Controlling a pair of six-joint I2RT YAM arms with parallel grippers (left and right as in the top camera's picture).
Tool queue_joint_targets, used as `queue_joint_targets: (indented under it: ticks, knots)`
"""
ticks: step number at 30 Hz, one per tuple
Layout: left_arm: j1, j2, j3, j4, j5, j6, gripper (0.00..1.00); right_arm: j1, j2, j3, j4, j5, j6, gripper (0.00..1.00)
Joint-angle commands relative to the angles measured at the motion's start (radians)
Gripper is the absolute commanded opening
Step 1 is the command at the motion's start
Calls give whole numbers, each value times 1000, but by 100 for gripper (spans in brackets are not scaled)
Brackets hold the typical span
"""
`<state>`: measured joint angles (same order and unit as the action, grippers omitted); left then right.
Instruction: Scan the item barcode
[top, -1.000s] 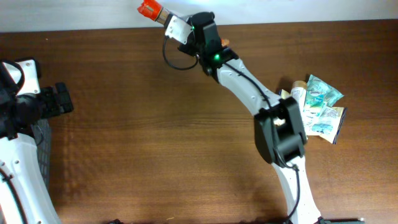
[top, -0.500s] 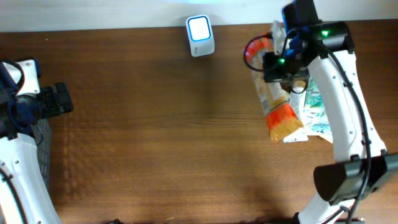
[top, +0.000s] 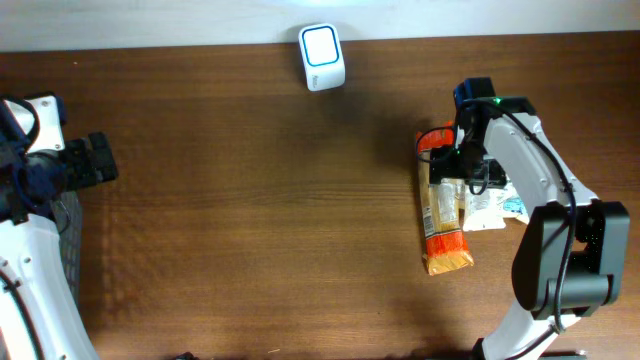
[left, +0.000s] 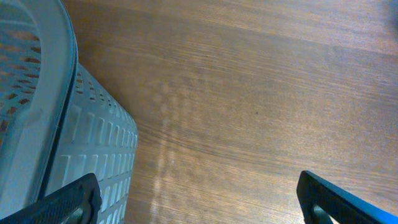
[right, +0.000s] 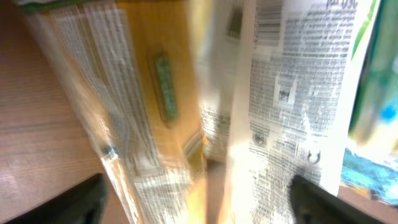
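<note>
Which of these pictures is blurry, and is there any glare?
Right wrist view: heavily smeared, the print on the white packet and the orange packet barely legible. Overhead view: sharp, the scanner screen glows bright. Left wrist view: a pale sheen on the table.

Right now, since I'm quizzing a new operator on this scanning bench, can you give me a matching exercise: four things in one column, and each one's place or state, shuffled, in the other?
Things
1. scanner
2. orange packet
3. basket
4. left gripper

Place or state
A. open, nothing between its fingers
B. lying flat on the table, right-hand side
C. at the far edge, near the middle
D. pale, perforated wall, at the left edge

Pairs: 1-C, 2-B, 3-D, 4-A
</note>
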<state>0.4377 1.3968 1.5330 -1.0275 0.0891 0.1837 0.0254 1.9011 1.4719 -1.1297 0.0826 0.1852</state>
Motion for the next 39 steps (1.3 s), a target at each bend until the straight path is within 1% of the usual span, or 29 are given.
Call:
queue_joint_targets:
  ticks: [1,2,4,5,8,9,10,11,14,19,23,26,29,31,32,34,35,39]
  knots:
    - [-2,-5,0,2,0,16,99,-6,-51,193,-76,20,11,95]
    - [-2,-5,0,2,0,16,99,-3,-57,320,-151,-34,-4,95]
    - [-2,-5,0,2,0,16,99,11,-58,457,-241,-107,-60,93]
    - [-2,-5,0,2,0,16,99,26,-59,530,-287,-126,-74,93]
    - [-2,-5,0,2,0,16,99,103,-69,862,-483,-132,-76,93]
    - [-2,-5,0,2,0,16,99,118,-71,929,-516,-132,-76,100]
    - [-2,-5,0,2,0,16,99,148,-74,1049,-559,-133,-76,99]
    - [-2,-5,0,2,0,16,99,169,-76,1123,-568,-140,-76,99]
    - [-2,-5,0,2,0,16,99,218,-81,1255,-568,-146,-76,99]
    - [-2,-5,0,2,0,16,99,215,-93,1258,-568,-112,-77,99]
    - [-2,-5,0,2,0,16,99,217,-158,1258,-568,-113,-78,99]
    - [-2,-5,0,2,0,16,99,217,-186,1256,-568,-83,-137,99]
    - [-2,-5,0,2,0,16,99,223,-217,1217,-560,3,-156,99]
    - [-2,-5,0,2,0,16,99,223,-250,1159,-491,5,-156,99]
    - [-2,-5,0,2,0,16,99,223,-271,1116,-434,5,-156,99]
    - [-2,-5,0,2,0,16,99,223,-364,909,-236,3,-173,99]
    - [-2,-5,0,2,0,16,99,223,-428,765,-111,0,-195,99]
    - [-2,-5,0,2,0,16,99,214,-637,299,241,-26,-208,99]
